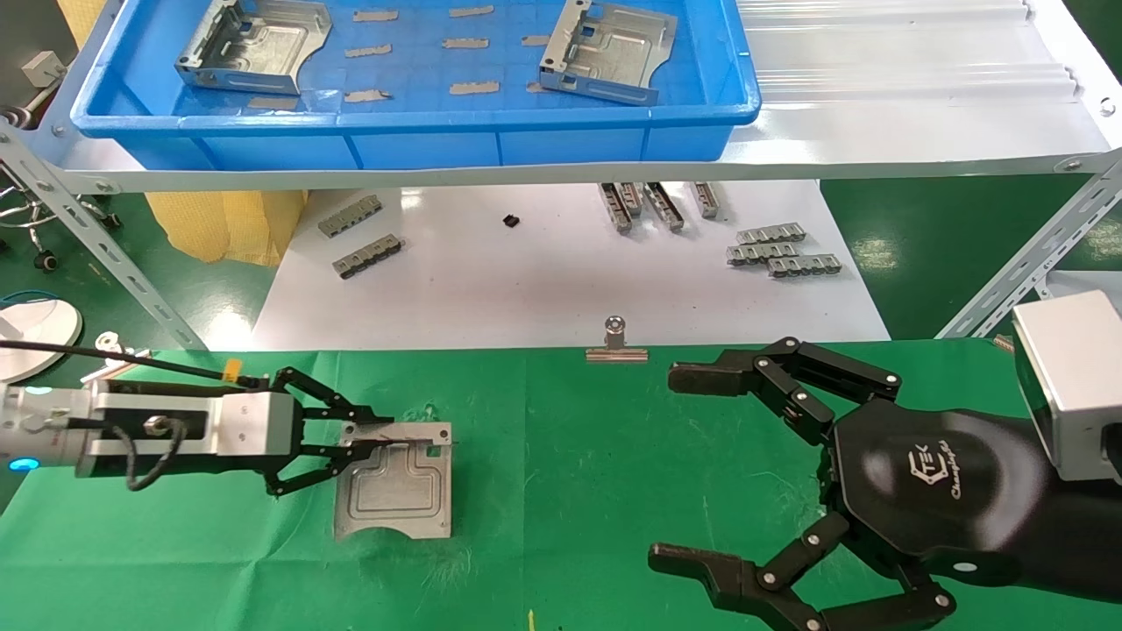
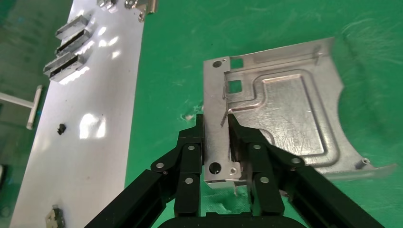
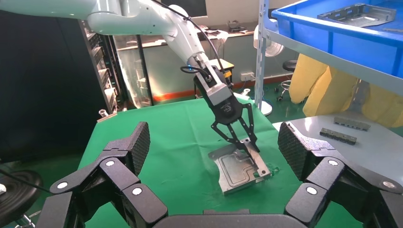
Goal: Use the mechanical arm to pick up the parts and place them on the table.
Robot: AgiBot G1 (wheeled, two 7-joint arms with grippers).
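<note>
A silvery stamped part point(image 1: 394, 491) lies on the green cloth table point(image 1: 570, 456) at the left. My left gripper point(image 1: 372, 436) is shut on its bent-up edge flange, with a finger on each side. The left wrist view shows the jaws point(image 2: 216, 126) pinching the flange of the part point(image 2: 285, 114). The right wrist view shows the same part point(image 3: 240, 168) flat on the cloth. Two more parts point(image 1: 254, 44) point(image 1: 609, 53) lie in the blue tray point(image 1: 438, 140). My right gripper point(image 1: 692, 469) is open and empty above the table's right side.
The blue tray stands on a raised white shelf at the back. Below it a white board point(image 1: 543, 272) carries small grey slotted bars point(image 1: 784, 250) point(image 1: 359, 237). A silver binder clip point(image 1: 616, 343) sits at the table's far edge. Slanted metal struts point(image 1: 1017, 272) flank the shelf.
</note>
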